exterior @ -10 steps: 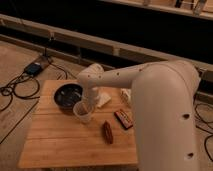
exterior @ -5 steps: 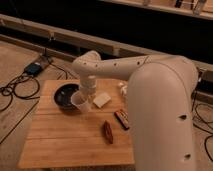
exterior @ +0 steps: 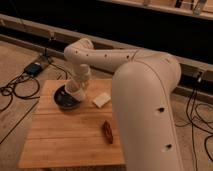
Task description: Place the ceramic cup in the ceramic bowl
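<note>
Dim room with a dark panelled wall behind, and a pale wooden slatted bench [exterior: 70, 145] on a bare floor.

Found the jaws at the end of the white wrist, well above the back-left part of the bench, right above the near-right side of the round shallow dark grey bowl [exterior: 60, 101]. Clenched. Saw the small cream ceramic cup [exterior: 73, 92] directly beneath, tilted, overlapping the bowl's right rim. Not yet resting inside but hanging above.

Compared with a second before: had carried the cup from over the open middle of the bench, leftward and back, to the bowl. Judged the transport as good as done, with only the lowering and letting go left.

Further out, noted a flat white rectangular block [exterior: 101, 99] just right of the bowl, apart from it, and a small reddish-brown oblong object [exterior: 107, 132] nearer the front edge. Beyond those, the bulky white arm [exterior: 145, 95], filling the right half of the view and hiding the bench's right edge, including a dark packet visible there earlier. On the floor to the left, a small blue box [exterior: 34, 68] among black cables [exterior: 12, 92], details too dim to read.
</note>
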